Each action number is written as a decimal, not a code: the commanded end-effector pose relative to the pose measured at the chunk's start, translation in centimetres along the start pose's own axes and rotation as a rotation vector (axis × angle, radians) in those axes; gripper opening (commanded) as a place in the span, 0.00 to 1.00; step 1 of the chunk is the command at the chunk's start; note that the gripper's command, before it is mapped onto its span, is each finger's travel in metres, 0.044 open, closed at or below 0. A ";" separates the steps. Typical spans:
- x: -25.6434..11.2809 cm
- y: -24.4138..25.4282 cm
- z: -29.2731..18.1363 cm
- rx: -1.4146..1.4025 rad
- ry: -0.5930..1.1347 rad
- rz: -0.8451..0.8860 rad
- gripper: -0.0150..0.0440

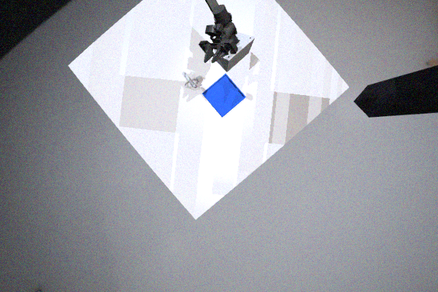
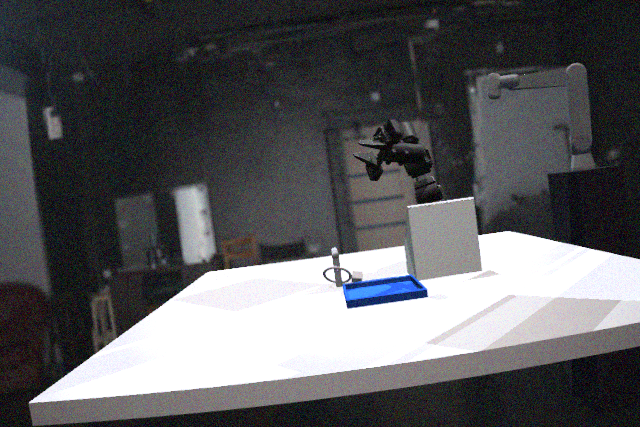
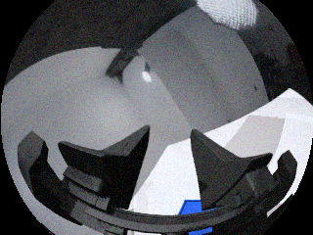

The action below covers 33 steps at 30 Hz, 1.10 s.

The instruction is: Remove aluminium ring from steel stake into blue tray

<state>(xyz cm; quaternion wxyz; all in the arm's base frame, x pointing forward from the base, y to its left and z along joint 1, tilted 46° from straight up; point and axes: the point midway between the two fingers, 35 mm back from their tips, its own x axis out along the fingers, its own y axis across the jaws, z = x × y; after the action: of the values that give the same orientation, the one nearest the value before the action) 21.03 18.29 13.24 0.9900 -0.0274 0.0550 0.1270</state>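
The black parallel-jaw gripper [image 1: 210, 61] [image 2: 356, 148] [image 3: 170, 131], half open on 0 objects, hangs high, presumably for clearance, while the thin round aluminium ring [image 2: 324, 274] encircles the upright steel stake [image 2: 337, 263], whose cross-bar probably keeps it trapped.

No text, label, brand, number or sign can be read in the top, exterior or wrist view.
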 end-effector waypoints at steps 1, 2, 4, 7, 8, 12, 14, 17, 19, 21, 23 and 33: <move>1.1 -1.6 -1.3 -0.070 0.051 -0.067 0.59; 1.4 -2.2 -1.7 -0.090 0.068 -0.090 0.59; 1.9 -3.4 -2.6 -0.128 0.104 -0.135 0.59; 2.6 -5.3 -3.9 -0.182 0.162 -0.202 0.59; 2.8 -5.9 -4.3 -0.199 0.183 -0.224 0.59; 3.2 -8.6 -6.1 -0.263 0.271 -0.308 0.59; 3.3 -9.9 -7.0 -0.293 0.318 -0.348 0.59; 3.2 -12.0 -8.4 -0.333 0.392 -0.406 0.59; 3.1 -13.3 -9.3 -0.357 0.444 -0.444 0.59; 2.8 -14.6 -10.2 -0.379 0.498 -0.479 0.59; 2.4 -15.9 -11.2 -0.399 0.553 -0.513 0.59; -0.9 -21.8 -15.6 -0.460 0.853 -0.657 0.59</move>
<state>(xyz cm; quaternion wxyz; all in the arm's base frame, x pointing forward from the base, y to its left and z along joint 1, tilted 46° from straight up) 24.75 -2.79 -0.42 0.8554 -0.2974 0.3791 -0.1902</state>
